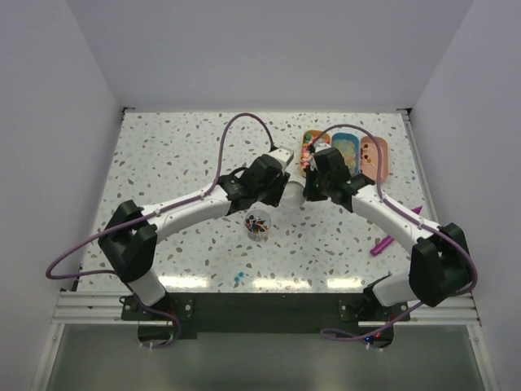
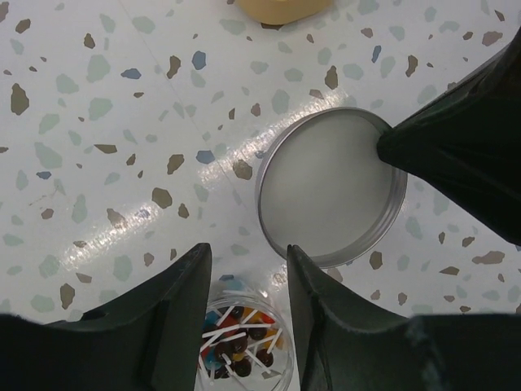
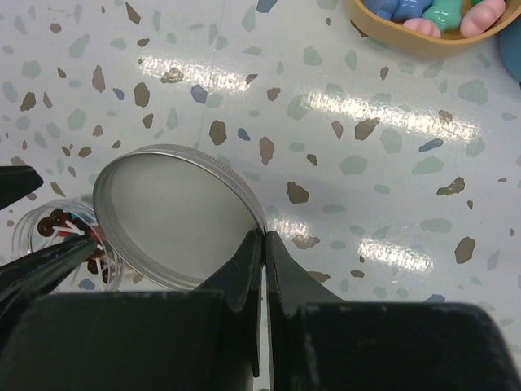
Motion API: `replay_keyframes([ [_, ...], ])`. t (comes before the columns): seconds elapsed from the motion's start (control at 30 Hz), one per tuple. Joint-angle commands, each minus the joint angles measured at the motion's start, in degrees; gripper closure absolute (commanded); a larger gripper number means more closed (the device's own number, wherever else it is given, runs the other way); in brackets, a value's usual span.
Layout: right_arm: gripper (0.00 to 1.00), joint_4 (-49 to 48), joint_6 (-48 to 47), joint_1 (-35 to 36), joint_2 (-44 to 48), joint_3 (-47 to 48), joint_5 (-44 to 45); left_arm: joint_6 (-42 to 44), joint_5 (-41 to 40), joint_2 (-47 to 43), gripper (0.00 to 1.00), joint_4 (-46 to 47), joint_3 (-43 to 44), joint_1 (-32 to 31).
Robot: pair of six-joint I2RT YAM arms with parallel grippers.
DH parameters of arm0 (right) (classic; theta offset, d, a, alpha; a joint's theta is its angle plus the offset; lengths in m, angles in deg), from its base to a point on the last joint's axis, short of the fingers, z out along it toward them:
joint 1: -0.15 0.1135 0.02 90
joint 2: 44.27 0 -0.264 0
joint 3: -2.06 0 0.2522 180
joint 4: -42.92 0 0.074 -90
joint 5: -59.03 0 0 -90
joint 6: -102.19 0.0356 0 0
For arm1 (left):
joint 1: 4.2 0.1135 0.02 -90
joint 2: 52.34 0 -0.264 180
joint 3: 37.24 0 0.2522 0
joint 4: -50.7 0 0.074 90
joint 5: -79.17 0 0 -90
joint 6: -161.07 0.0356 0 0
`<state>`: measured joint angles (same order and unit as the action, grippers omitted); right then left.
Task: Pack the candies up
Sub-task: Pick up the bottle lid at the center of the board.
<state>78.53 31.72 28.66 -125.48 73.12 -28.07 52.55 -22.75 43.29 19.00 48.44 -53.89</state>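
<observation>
We log: right gripper (image 3: 264, 238) pinches the lid (image 3: 175, 213) rim; the jar (image 1: 258, 222) of candies (image 2: 238, 346) lies at the lid's 8 o'clock in top view, near the spread left gripper (image 2: 248, 257).

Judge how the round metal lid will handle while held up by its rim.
The metal lid looks thin and shallow, so it is probably light and stiff. Its smooth, shiny rim may slip or pivot in the narrow edge pinch of the right hand. Once laid flat on the table, it should slide rather than roll if pushed.
</observation>
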Motion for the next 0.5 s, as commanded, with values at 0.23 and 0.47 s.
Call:
replay_keyframes([
  [0.23,1.00,-4.53,2.27,0.40,3.25,-2.01,-1.75,-3.27,-2.58,2.62,0.61,3.96,2.87,-0.49],
  [0.47,1.00,-4.88,2.62,0.49,3.34,-2.72,-1.93,-3.45,-2.14,4.12,0.71,4.92,3.05,-0.58],
])
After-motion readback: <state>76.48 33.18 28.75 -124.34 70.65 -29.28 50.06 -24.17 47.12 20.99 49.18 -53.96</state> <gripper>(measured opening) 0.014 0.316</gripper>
